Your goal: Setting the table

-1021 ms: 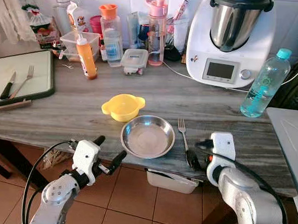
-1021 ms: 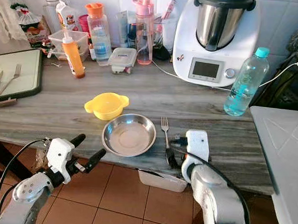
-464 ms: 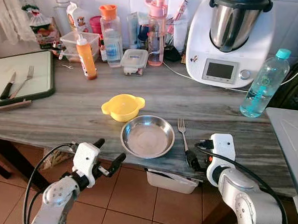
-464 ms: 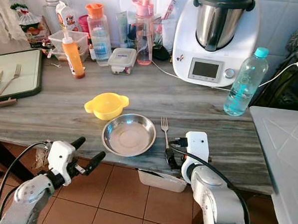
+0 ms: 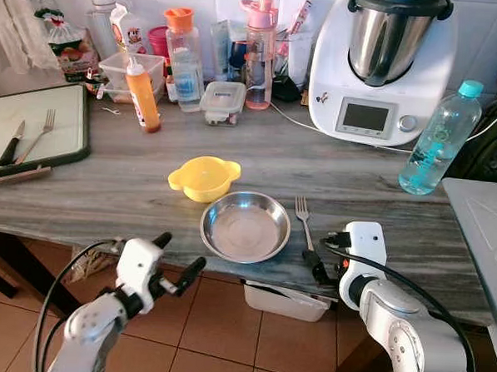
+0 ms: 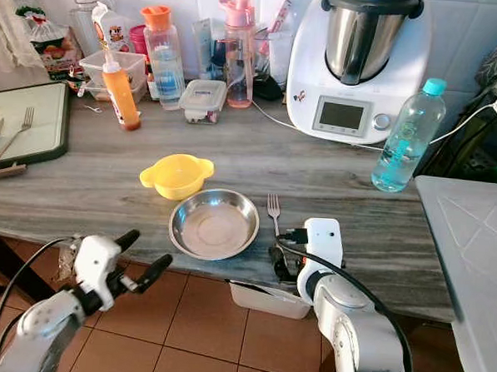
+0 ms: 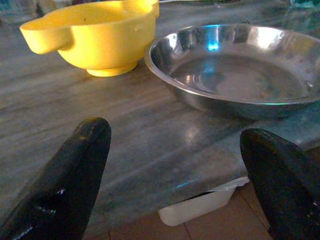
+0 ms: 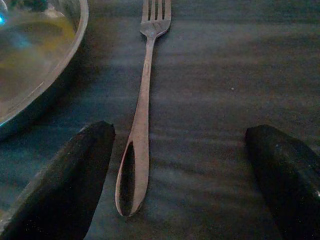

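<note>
Fork [image 8: 142, 107] lies flat on the desk [image 5: 106, 191] just ahead of the right claw [image 8: 182, 185], whose fingers spread wide around its handle end without touching. Beside it sits the steel plate [image 5: 245, 227]. Left claw [image 7: 175, 185] hovers wide just off the desk edge, facing the yellow bowl [image 7: 97, 40].

On the grey marble-pattern table [image 5: 107, 187], a round steel plate [image 5: 245, 227] lies front; small yellow bowl [image 5: 204, 177] behind-left, metal fork [image 5: 305, 226] just right.
</note>
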Tool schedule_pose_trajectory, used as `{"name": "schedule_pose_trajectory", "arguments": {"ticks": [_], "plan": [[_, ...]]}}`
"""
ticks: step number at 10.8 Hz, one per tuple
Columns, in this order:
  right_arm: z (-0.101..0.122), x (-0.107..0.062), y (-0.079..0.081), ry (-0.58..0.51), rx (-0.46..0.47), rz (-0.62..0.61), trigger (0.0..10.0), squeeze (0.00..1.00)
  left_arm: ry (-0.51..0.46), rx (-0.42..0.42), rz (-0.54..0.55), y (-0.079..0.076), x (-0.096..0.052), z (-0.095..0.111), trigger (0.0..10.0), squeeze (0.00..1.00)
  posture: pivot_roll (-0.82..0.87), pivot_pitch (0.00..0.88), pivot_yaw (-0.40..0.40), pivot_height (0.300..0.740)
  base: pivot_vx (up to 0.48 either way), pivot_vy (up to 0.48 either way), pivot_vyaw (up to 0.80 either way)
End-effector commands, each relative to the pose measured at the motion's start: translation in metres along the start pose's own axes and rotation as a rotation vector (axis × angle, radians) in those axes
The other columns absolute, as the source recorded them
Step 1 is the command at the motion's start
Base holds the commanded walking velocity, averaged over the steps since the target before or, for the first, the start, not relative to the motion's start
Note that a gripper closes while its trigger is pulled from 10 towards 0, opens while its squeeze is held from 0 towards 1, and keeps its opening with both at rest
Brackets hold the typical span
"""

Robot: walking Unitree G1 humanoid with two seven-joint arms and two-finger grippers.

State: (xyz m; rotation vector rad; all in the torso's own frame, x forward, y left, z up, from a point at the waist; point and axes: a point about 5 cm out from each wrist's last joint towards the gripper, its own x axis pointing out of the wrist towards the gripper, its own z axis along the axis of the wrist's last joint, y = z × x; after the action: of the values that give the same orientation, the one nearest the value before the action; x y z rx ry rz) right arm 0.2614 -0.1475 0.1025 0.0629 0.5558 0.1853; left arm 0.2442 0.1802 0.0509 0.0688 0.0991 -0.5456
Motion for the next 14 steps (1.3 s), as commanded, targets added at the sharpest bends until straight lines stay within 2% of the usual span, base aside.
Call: {"name": "schedule_pose_trajectory", "arguments": {"ticks": [1,6,8,9,14], "plan": [[0.003,0.000,0.008,-0.007,0.004,0.049,10.0,1.00,-0.016,0.021,-0.008,0.002,-0.002,0.006,10.0,0.00,0.04,0.000,0.048,0.740,0.000,0.000,0.00],[0.005,0.001,0.011,-0.017,0.010,0.073,10.0,1.00,-0.064,0.036,-0.020,-0.010,0.005,0.035,10.0,0.00,0.04,0.000,0.047,0.740,0.000,0.000,0.00],[0.005,0.001,0.011,-0.017,0.010,0.073,10.0,1.00,-0.064,0.036,-0.020,-0.010,0.005,0.035,10.0,0.00,0.04,0.000,0.047,0.740,0.000,0.000,0.00],[0.006,0.001,0.014,-0.025,0.016,0.096,10.0,1.00,-0.077,0.039,-0.022,-0.017,0.005,0.047,10.0,0.00,0.04,0.000,0.048,0.740,0.000,0.000,0.00],[0.007,0.000,0.015,-0.032,0.020,0.113,10.0,1.00,-0.049,0.027,-0.014,-0.020,0.004,0.053,10.0,0.00,0.04,0.000,0.047,0.740,0.000,0.000,0.00]]}}
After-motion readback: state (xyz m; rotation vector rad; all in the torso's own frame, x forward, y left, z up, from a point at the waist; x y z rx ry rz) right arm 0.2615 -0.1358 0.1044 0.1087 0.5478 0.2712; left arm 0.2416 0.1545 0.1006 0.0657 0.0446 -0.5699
